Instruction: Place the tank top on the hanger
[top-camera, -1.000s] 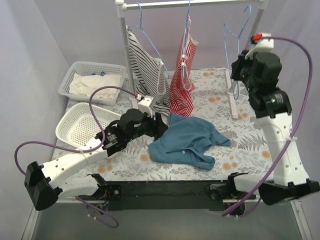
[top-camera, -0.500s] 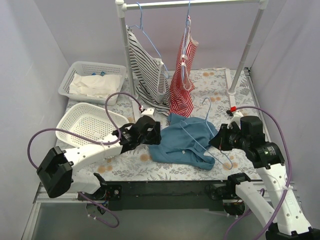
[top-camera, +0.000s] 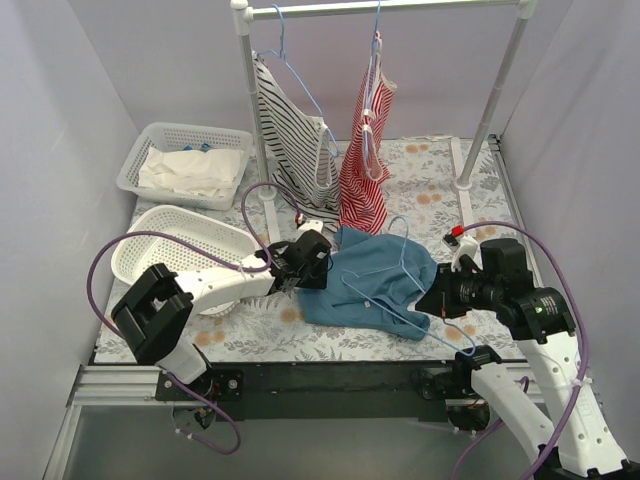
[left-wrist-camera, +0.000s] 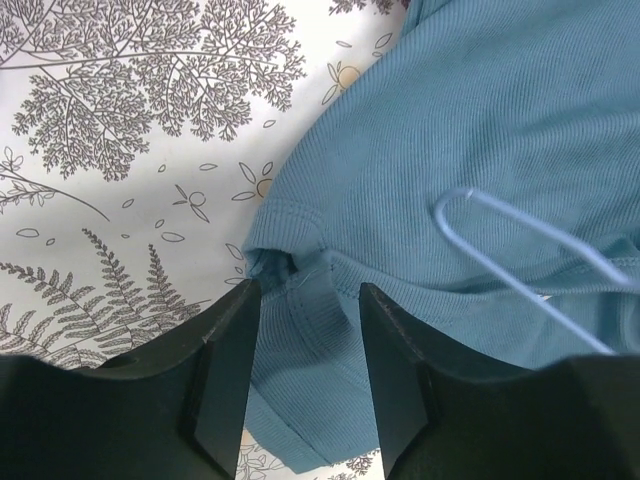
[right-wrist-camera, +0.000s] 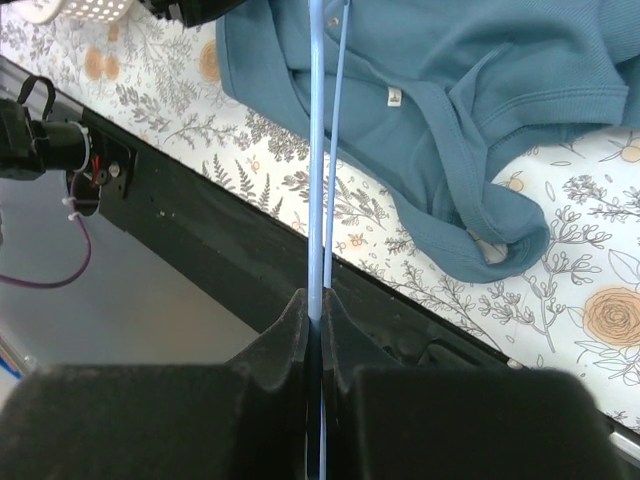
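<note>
The teal-blue tank top lies crumpled on the floral table. My right gripper is shut on the thin light-blue wire hanger, which is held slanted above the top with its hook toward the back. In the right wrist view the wire runs up from my closed gripper across the top. My left gripper is open at the top's left edge. In the left wrist view its gripper straddles a strap of the top, with the hanger's end just beyond.
A rail at the back holds a black-and-white striped top and a red-and-white striped top on hangers. Two white baskets stand at the left. The rack's post foot is at the back right. The table's black front edge is near.
My right arm came down from the rail with the hanger and holds it above the tank top. My left gripper came down onto the top's left edge.
</note>
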